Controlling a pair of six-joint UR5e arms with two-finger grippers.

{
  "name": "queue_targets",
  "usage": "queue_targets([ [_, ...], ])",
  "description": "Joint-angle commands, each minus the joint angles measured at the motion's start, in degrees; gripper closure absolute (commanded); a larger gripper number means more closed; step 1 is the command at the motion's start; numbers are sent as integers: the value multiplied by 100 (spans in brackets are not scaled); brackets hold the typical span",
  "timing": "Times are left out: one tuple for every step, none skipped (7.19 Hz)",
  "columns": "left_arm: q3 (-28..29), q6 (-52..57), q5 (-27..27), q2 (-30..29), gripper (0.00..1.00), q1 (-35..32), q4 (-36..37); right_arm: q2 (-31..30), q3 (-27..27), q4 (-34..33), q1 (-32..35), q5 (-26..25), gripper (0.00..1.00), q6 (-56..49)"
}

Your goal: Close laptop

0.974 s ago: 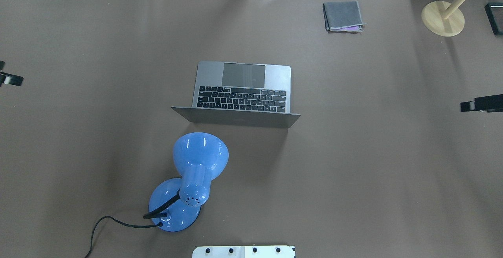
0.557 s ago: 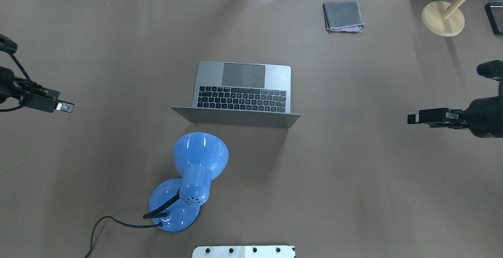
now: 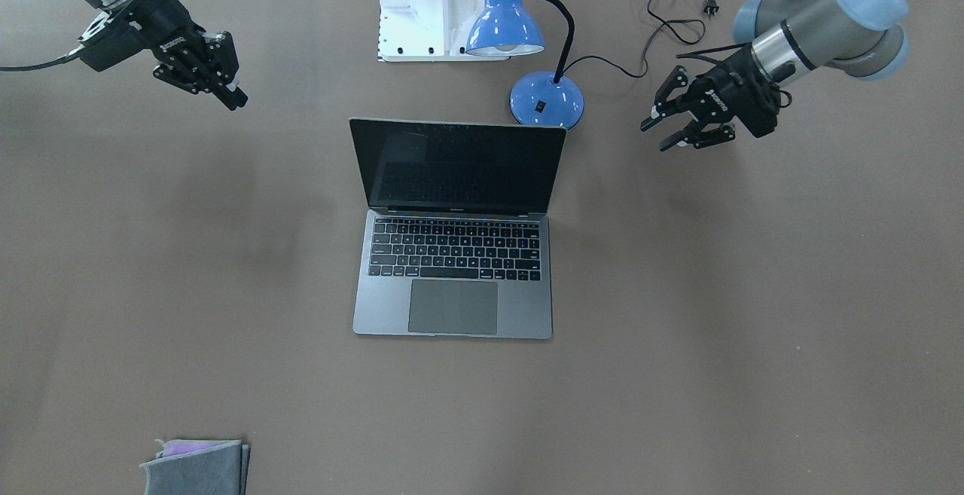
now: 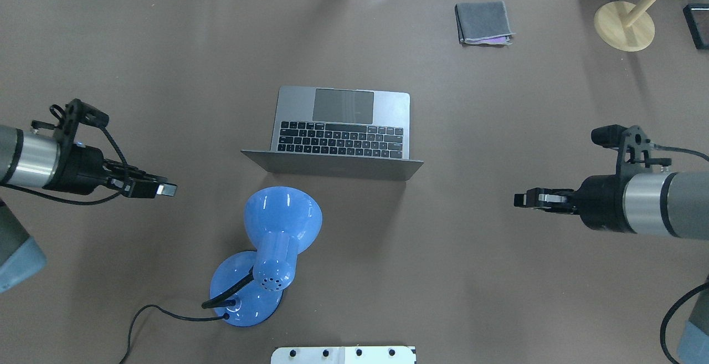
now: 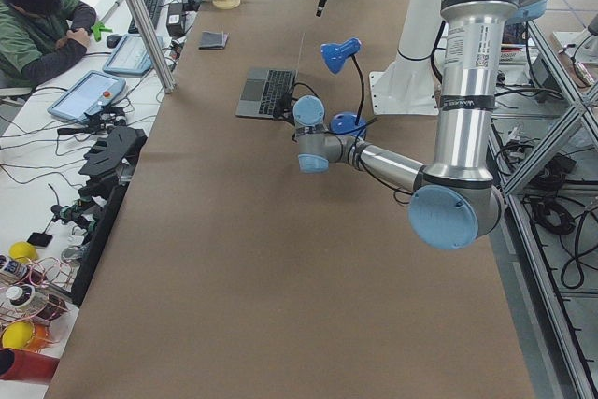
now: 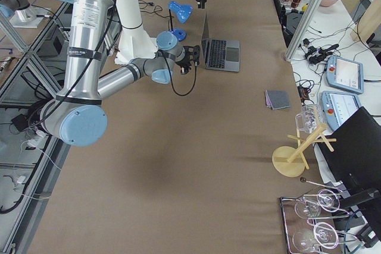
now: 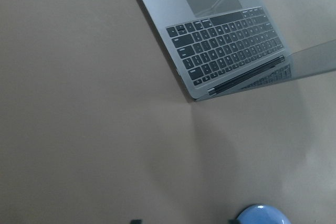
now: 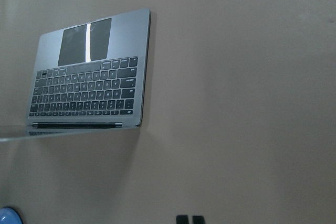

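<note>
The space-grey laptop (image 4: 343, 126) stands open in the middle of the table, its black screen (image 3: 459, 167) upright and facing away from the robot. It also shows in the left wrist view (image 7: 226, 45) and the right wrist view (image 8: 86, 87). My left gripper (image 4: 166, 189) hovers left of the laptop, well apart from it, open and empty; its fingertips (image 7: 135, 221) stand wide apart. My right gripper (image 4: 518, 199) hovers right of the laptop, also apart from it, shut and empty, its fingertips (image 8: 181, 219) close together.
A blue desk lamp (image 4: 282, 220) stands close behind the laptop's lid on the robot's side, with its cable (image 4: 144, 314) trailing left. A folded grey cloth (image 4: 483, 22) and a wooden stand (image 4: 624, 26) lie at the far right. The white robot base (image 4: 343, 355) is at the near edge.
Both arms have come in from the table's sides toward the middle and nearer the robot's side. The laptop and lamp have not moved.
</note>
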Motion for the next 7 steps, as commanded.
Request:
queue_targets([
  [-16, -446, 954, -102, 100, 763, -107, 490, 352, -772, -901, -1058, 100, 352],
  [-7, -640, 966, -320, 100, 879, -108, 1338, 354, -1753, -1018, -1176, 100, 598],
  [-7, -859, 966, -505, 100, 932, -108, 2112, 293, -2598, -1254, -1412, 100, 722],
  [2, -940, 966, -664, 100, 968, -99, 2511, 179, -2842, -1509, -1832, 100, 732],
  [-7, -1080, 958, -805, 100, 968, -99, 2759, -39, -2844, -1581, -1958, 100, 741],
  [37, -1194, 975, -1015, 100, 968, -82, 2883, -172, -2844, -1582, -1968, 100, 732],
  [63, -1204, 967, -1139, 100, 968, -55, 2911, -243, -2844, -1573, -2012, 100, 732],
])
